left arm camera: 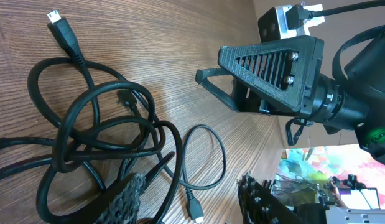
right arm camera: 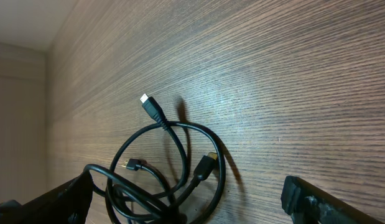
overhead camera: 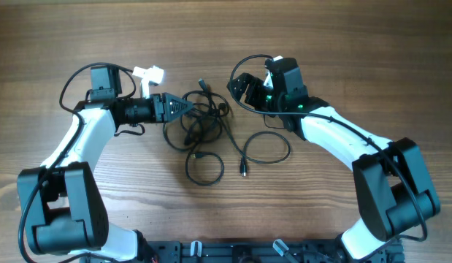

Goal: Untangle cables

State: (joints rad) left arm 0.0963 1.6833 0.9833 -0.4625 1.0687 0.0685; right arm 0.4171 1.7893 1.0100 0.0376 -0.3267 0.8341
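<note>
Broadly, bare wood surrounds the work: the desk (overhead camera: 342, 44) lies open along the whole far side and out to both ends, and its edge shows in the right wrist view, running along the upper left. The cables (overhead camera: 204, 120) sit mid-desk between the two arms, a loose knot of black loops whose long axis runs from the far side toward the near side. One plug (overhead camera: 201, 82) sticks out at the far end, pointing away from the arms. Another loop (overhead camera: 266, 146) spreads out on the right, its plug aimed at the near edge.

The left claw (overhead camera: 188, 108) points rightward with its tip at the knot's left edge. Both of its fingers (left arm camera: 125, 198) show in its own camera, cut off at the bottom and lying over the cords, and the claw stands half open and grips nothing. The right claw (overhead camera: 240, 89) is spread wide and holds nothing; its fingers (right arm camera: 61, 199) frame the near corners of its view, the cords lying beyond them. Where strands cross inside the knot, single cords are hard to follow.
</note>
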